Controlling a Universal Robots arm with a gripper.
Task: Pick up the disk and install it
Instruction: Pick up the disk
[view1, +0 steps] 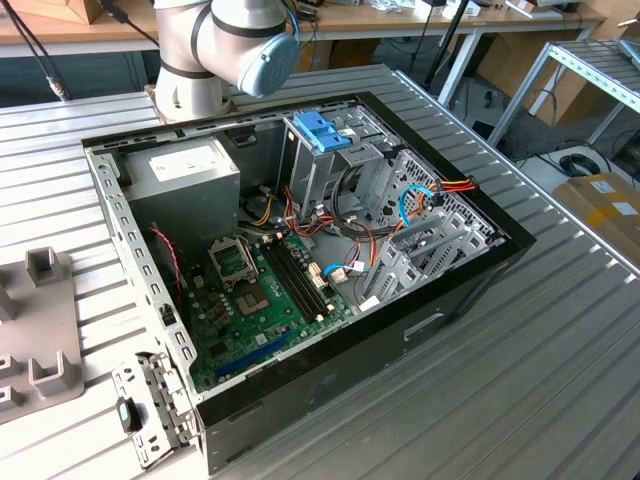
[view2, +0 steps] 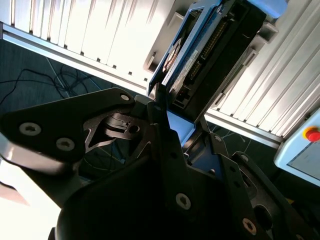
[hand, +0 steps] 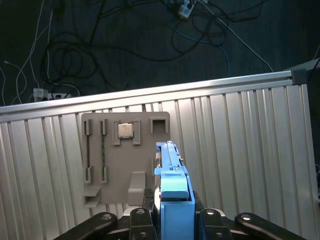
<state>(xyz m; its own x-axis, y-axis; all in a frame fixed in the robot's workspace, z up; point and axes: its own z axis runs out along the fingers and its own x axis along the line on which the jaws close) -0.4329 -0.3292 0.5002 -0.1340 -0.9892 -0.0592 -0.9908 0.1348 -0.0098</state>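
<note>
The jaws grip the disk (hand: 172, 170) by its blue frame, over the ribbed desk (hand: 240, 150) beside a grey tray (hand: 131, 167) holding 1 chip (hand: 125, 131). In the exterior view, the open computer case (view1: 400, 335) contains a motherboard (view1: 260, 295), a grey box (view1: 185, 185) with a white label, its print unreadable, and a blue latch (view1: 322, 130) on the drive cage (view1: 318, 180).
</note>
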